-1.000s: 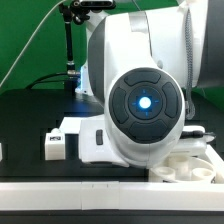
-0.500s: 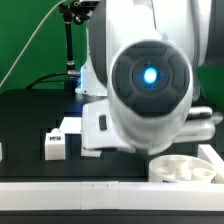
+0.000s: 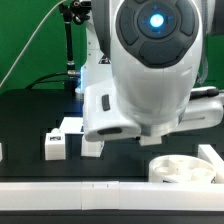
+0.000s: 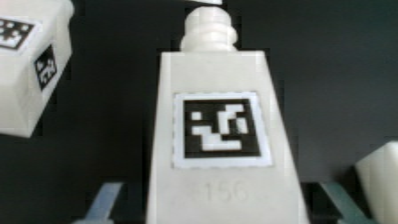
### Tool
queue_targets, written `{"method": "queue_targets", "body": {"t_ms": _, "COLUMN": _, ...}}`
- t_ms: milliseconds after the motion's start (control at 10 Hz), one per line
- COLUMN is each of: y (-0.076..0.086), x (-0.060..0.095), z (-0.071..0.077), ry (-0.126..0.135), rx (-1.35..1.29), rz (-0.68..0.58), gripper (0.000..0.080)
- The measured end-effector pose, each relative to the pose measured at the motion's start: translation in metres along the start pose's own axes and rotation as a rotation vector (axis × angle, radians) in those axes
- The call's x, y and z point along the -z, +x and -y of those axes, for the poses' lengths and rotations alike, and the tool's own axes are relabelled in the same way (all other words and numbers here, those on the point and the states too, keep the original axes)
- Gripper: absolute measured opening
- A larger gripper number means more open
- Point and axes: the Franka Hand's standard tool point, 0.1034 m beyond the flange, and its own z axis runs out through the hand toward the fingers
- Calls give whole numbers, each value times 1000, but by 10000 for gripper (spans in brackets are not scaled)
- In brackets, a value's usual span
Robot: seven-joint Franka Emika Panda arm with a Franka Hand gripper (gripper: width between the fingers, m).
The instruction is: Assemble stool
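Grip looks firm from where I sit: in the wrist view the two-finger gripper (image 4: 222, 198) is clamped on a white blocky plastic leg (image 4: 217, 90), with one grey finger (image 4: 103, 203) pressed to each side of its wide end. That leg's face carries a black-and-white square tag (image 4: 222, 128), and its narrow ribbed tip points away from the fingers. A second white tagged leg (image 4: 32, 70) lies on the black table (image 4: 125, 30), near the held one but apart from it. A sliver of another white part (image 4: 379, 178) shows at the frame edge; I cannot tell what it is.

In the exterior view the big white robot arm (image 3: 150, 70) fills most of my screen and hides the gripper, so I cannot place the held leg against the seat. The white round ring-rimmed plastic seat (image 3: 185, 168) rests on the table with the arm looming above it. To the exterior view's left of the seat, well apart from it, a loose white leg (image 3: 58, 142) lies on the table. Another white block (image 3: 93, 147) sits just beside that leg, on the seat's side. A long white strip (image 3: 70, 190) runs in front of the seat.
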Motion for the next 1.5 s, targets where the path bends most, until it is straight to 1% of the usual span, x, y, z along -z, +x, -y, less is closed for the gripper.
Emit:
{"method": "queue_targets", "body": {"t_ms": 100, "y": 15, "x": 17, "z": 1, "ry": -2, "rx": 20, "rz": -92, "gripper": 337}}
{"method": "queue_targets", "body": {"t_ms": 200, "y": 8, "x": 45, "z": 8, "ry": -11, "rx": 29, "rz": -191, "gripper": 337}}
{"method": "queue_targets", "body": {"t_ms": 300, "y": -6, "x": 62, "z": 14, "ry": -18, "rx": 32, "rz": -245, "gripper": 337}}
{"method": "queue_targets", "body": {"t_ms": 400, "y": -2, "x": 77, "z": 17, "ry": -28, "rx": 33, "rz": -381, "gripper": 337}}
{"method": "queue_targets", "body": {"t_ms": 500, "y": -5, "x": 74, "z": 15, "ry": -33, "rx": 27, "rz": -447, "gripper": 337}}
{"method": "queue_targets", "body": {"t_ms": 600, "y": -5, "x": 70, "z": 14, "ry": -36, "rx": 25, "rz": -474, "gripper": 337}}
{"method": "queue_targets", "body": {"t_ms": 700, "y": 4, "x": 80, "z": 14, "ry": -42, "rx": 24, "rz": -577, "gripper": 337}}
{"method": "queue_targets", "body": {"t_ms": 800, "y": 0, "x": 83, "z": 17, "ry": -47, "rx": 23, "rz": -644, "gripper": 337}}
{"method": "queue_targets", "body": {"t_ms": 900, "y": -7, "x": 89, "z": 27, "ry": -52, "rx": 33, "rz": -680, "gripper": 337}}
{"method": "queue_targets", "body": {"t_ms": 1000, "y": -8, "x": 102, "z": 38, "ry": -52, "rx": 34, "rz": -766, "gripper": 337}}
{"method": "queue_targets", "body": {"t_ms": 1100, "y": -12, "x": 110, "z": 51, "ry": -35, "rx": 5, "rz": -840, "gripper": 337}}
{"method": "queue_targets", "body": {"t_ms": 1200, "y": -9, "x": 111, "z": 49, "ry": -45, "rx": 21, "rz": -904, "gripper": 337}}
{"method": "queue_targets", "body": {"t_ms": 1400, "y": -3, "x": 115, "z": 48, "ry": -51, "rx": 23, "rz": -1062, "gripper": 337}}
{"method": "queue_targets", "body": {"t_ms": 1500, "y": -2, "x": 118, "z": 52, "ry": -54, "rx": 25, "rz": -1123, "gripper": 337}}
